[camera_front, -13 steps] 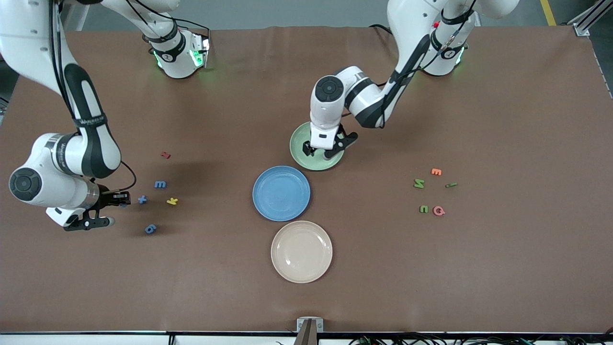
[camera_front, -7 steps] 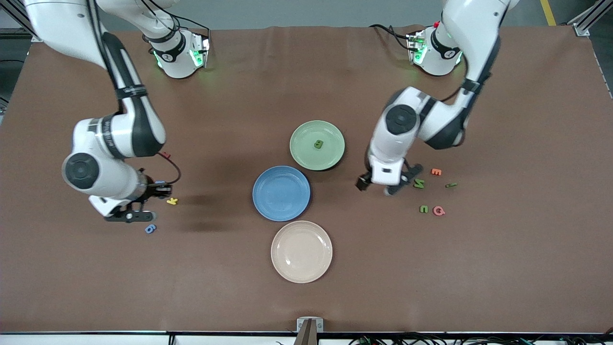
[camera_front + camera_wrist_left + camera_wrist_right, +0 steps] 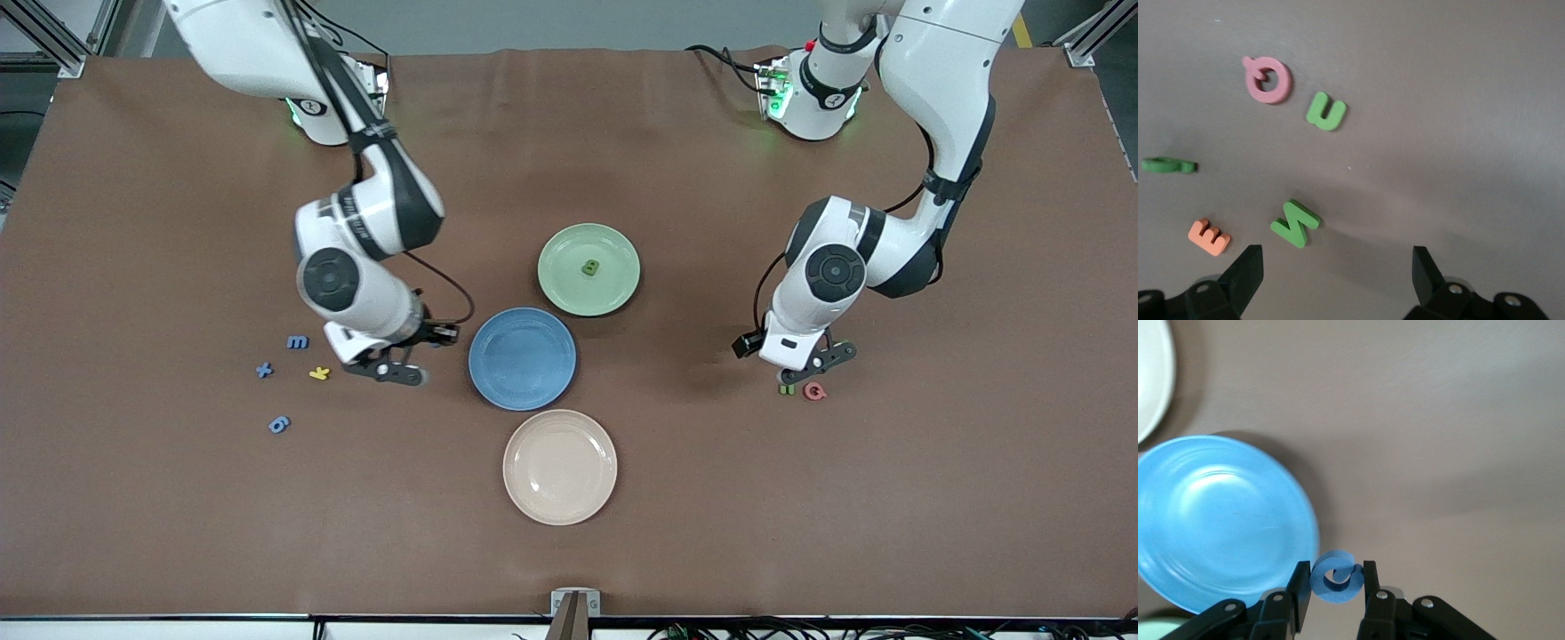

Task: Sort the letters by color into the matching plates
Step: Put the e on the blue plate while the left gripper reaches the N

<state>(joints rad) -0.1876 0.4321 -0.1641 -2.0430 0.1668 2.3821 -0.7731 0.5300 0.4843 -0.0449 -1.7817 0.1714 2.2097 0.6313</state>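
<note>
- We see the right gripper (image 3: 1333,581) clamped on a curled blue letter c (image 3: 1335,576), up in the air over bare surface (image 3: 178,533) just beside the blue plate (image 3: 522,358), toward the right arm's end.
- Blue plate has nothing in it; the pale green plate (image 3: 613,284) is farther from the front cam w/ the green B (image 3: 590,267) lying in it; the beige plate (image 3: 559,467) is nearest the cam.
- Blue m (image 3: 298,341), blue + (image 3: 264,370) & blue 6 (image 3: 279,425) lie on the surface toward the right arm's end, near a yellow letter (image 3: 319,373).
- Left gripper (image 3: 1338,267) has its fingers wide apart, holding nothing, over the letter cluster toward the left arm's end.
- Left wrist view: green N (image 3: 1295,223) is closest to the gripper, green u (image 3: 1326,112), green thin stroke (image 3: 1168,165), pink letter (image 3: 1268,79) & orange letter (image 3: 1208,237) lie flat, apart from each other.
</note>
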